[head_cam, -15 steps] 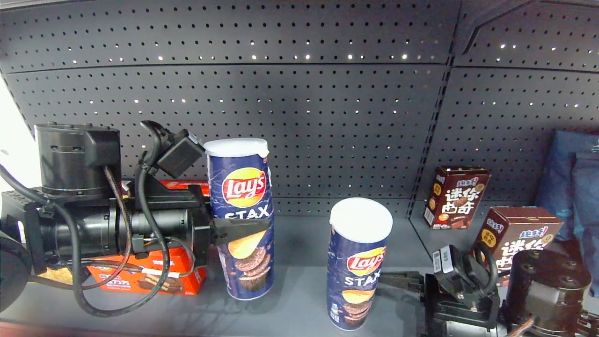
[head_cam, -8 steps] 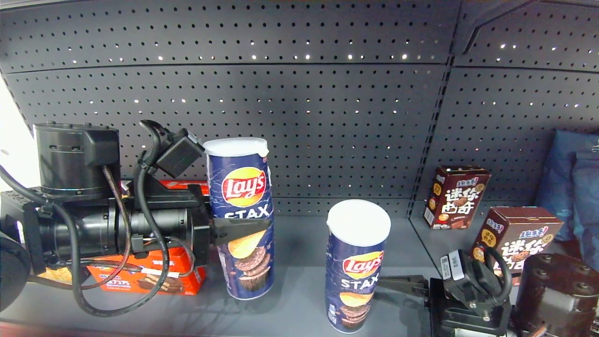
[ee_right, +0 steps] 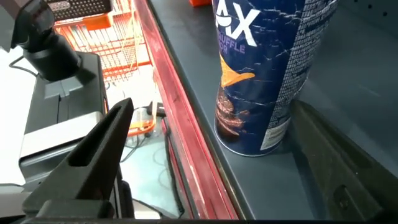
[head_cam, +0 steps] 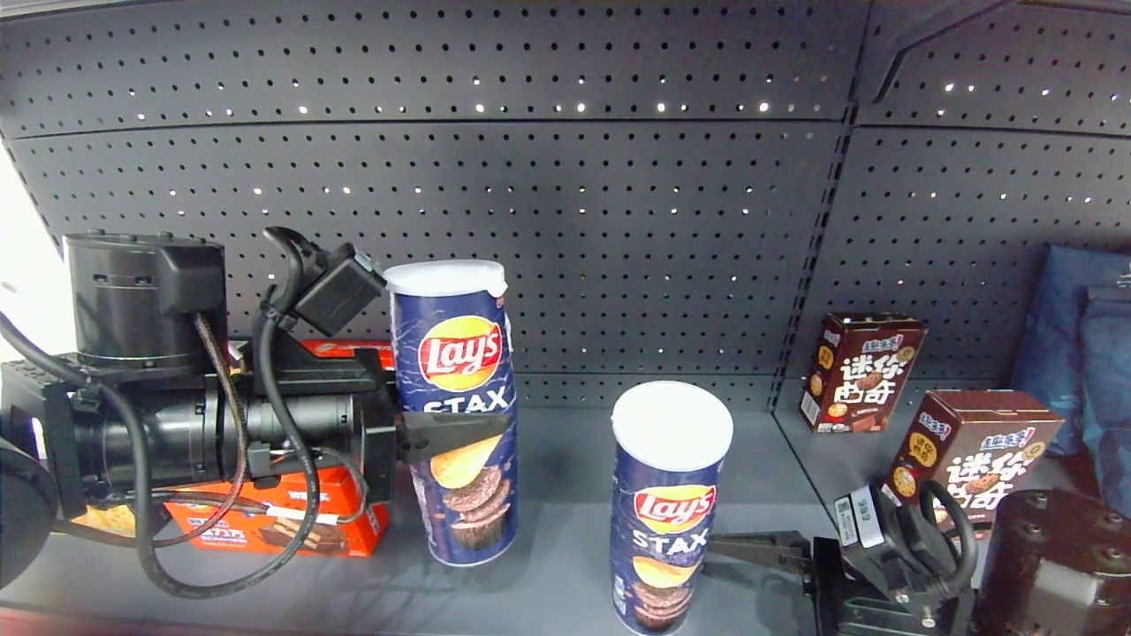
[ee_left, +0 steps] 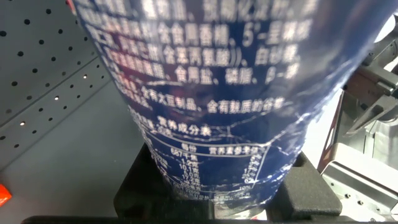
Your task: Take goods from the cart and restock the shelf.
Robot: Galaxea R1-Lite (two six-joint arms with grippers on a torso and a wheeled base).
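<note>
Cans of chips, two of them, are up on the shelf. The left can stands straight beside the orange box. The left gripper has its fingers clamped on the can's middle, so this can is not let go yet. I cannot tell if its bottom sits flat on the shelf. The right can stands on its own near the front edge. The right gripper is low, just beside it, fingers wide apart and one still touching it. I think one can is done and the other is nearly done. The cart is down below the shelf, and what is left in it is hidden.
</note>
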